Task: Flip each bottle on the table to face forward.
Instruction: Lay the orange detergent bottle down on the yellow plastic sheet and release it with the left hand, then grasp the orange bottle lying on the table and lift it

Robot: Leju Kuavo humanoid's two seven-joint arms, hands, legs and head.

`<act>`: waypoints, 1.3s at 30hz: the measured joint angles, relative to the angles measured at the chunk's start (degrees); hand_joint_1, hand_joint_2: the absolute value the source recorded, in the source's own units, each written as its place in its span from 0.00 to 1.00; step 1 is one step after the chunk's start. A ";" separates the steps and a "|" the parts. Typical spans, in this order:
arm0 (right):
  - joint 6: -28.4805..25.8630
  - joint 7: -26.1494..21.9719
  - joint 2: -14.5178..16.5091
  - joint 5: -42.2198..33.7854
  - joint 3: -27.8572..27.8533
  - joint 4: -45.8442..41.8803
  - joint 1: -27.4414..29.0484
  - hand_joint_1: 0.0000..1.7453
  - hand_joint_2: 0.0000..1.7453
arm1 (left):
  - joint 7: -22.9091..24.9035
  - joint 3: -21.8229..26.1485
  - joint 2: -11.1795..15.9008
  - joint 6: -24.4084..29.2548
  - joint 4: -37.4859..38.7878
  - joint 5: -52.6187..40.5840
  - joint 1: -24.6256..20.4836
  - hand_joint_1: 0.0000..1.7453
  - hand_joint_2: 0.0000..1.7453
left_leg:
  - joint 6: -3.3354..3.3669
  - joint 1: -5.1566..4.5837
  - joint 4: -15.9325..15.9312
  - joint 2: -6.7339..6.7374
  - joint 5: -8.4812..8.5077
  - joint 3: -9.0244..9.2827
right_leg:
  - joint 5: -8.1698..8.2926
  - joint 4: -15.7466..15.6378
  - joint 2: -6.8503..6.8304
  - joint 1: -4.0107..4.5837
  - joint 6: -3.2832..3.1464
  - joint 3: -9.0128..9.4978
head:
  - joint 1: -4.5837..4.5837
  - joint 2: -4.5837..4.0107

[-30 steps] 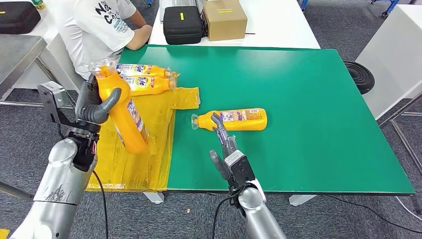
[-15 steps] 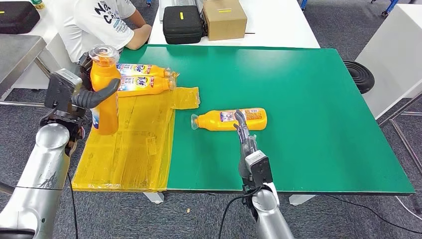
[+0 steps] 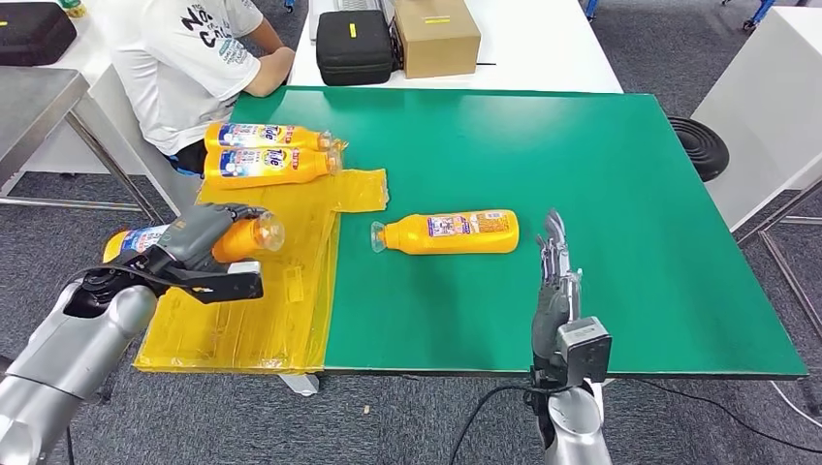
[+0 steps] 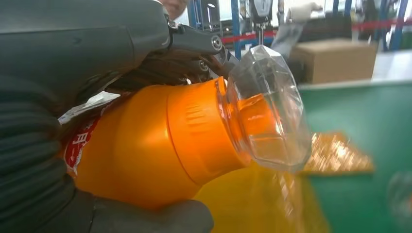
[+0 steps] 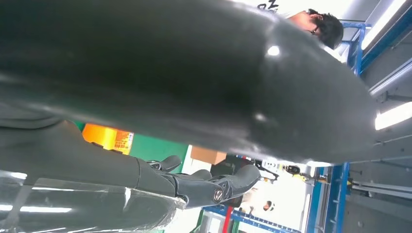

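Observation:
My left hand (image 3: 199, 244) grips an orange bottle (image 3: 240, 238) lying sideways over the yellow plastic sheet (image 3: 281, 300), its clear cap (image 3: 270, 231) pointing right. In the left wrist view the same bottle (image 4: 155, 145) sits in my hand (image 4: 73, 48), thumb under it. A second orange bottle (image 3: 451, 232) lies on the green table (image 3: 620, 194), cap to the left. My right hand (image 3: 554, 286) stands to its right, apart from it, fingers straight and holding nothing. The right wrist view shows its fingers (image 5: 204, 187) and a bit of that bottle (image 5: 104, 137).
Two more orange bottles (image 3: 271, 137) (image 3: 271, 165) lie side by side at the sheet's far end. A person in a white shirt (image 3: 189, 58) sits at the table's far left corner. A black case (image 3: 355, 46) and a cardboard box (image 3: 438, 37) stand on the white table behind.
My left hand has lowered the bottle and tipped it from upright to lying sideways, cap to the right. My right hand has moved right, away from the bottle on the table.

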 joint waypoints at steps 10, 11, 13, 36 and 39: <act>0.12 -0.79 -0.79 -0.69 -0.12 0.59 -0.07 0.00 0.00 | 1.56 -6.36 2.29 2.61 1.47 -5.77 5.09 1.00 1.00 | 0.01 -0.02 0.00 -0.03 0.00 -0.06 | 0.00 -0.01 -0.01 -0.03 0.01 -0.02 | 0.01 0.00; 0.12 -0.87 -0.80 -0.80 -0.01 0.88 -0.19 0.00 0.00 | 1.86 -6.84 2.07 3.46 2.18 -6.23 5.64 1.00 1.00 | 0.01 -0.03 0.00 -0.03 -0.01 -0.07 | 0.00 -0.01 -0.01 -0.02 0.01 -0.03 | 0.01 0.00; 0.11 -0.96 -0.81 -0.96 0.26 1.44 -0.39 0.00 0.00 | 2.26 -7.58 1.57 4.71 3.50 -6.84 6.47 1.00 1.00 | 0.01 -0.04 0.00 -0.03 -0.01 -0.07 | 0.00 -0.01 -0.01 -0.02 0.01 -0.04 | -0.01 0.00; -1.17 -0.75 -1.37 -2.06 0.87 4.63 -0.92 0.00 0.00 | 0.61 -9.87 -5.98 6.92 13.26 -8.16 4.71 1.00 1.00 | 0.02 -0.04 0.00 -0.12 0.01 0.08 | -0.01 -0.02 -0.07 -0.02 0.01 0.18 | 0.00 0.00; -1.43 -0.70 -1.45 -2.16 0.92 5.00 -0.95 0.00 0.00 | 0.02 -9.92 -6.72 6.92 14.46 -8.10 3.99 1.00 1.00 | 0.02 -0.04 0.00 -0.13 0.01 0.11 | -0.01 -0.02 -0.08 -0.02 0.01 0.22 | -0.01 0.00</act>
